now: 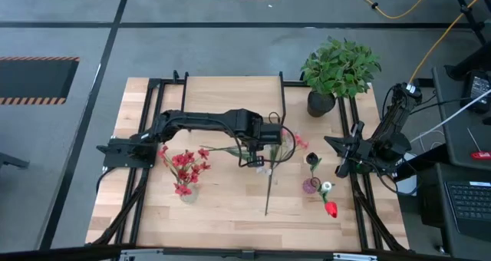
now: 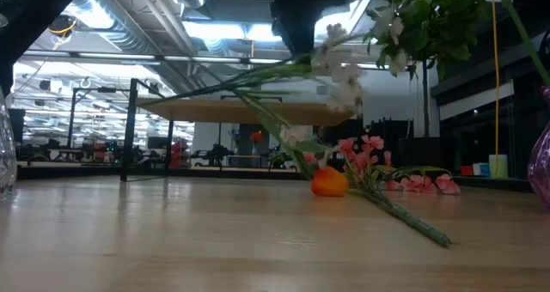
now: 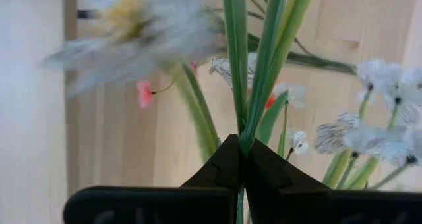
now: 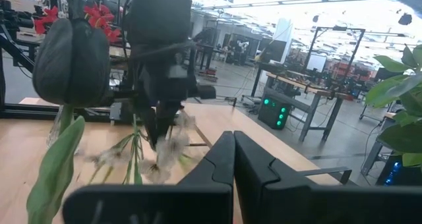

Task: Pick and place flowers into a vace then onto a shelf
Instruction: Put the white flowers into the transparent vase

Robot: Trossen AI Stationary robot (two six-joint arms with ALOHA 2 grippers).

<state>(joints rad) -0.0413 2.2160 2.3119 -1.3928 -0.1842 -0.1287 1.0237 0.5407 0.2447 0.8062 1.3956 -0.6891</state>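
My left gripper hangs over the table's middle, shut on a flower stem with white blooms. Loose flowers lie on the table: pink blooms, an orange bloom and a long green stem. A clear vase of red flowers stands to the left. A purple vase with a dark bloom stands to the right, with a red bloom standing in it too. The shelf stands at the far side. My right gripper waits shut near the right edge, touching nothing. My left gripper pinches the green stems and leaves of the white-bloom flower between its two fingertips, coming from above and pointing down. The stem is lifted clear of the table and lies slanted, nearly level, with the white blooms spreading beyond the fingers.
A bushy green plant in a black pot stands at the far right. Black metal frame rails run along both sides of the wooden table. Bare wood lies at the table's near edge.
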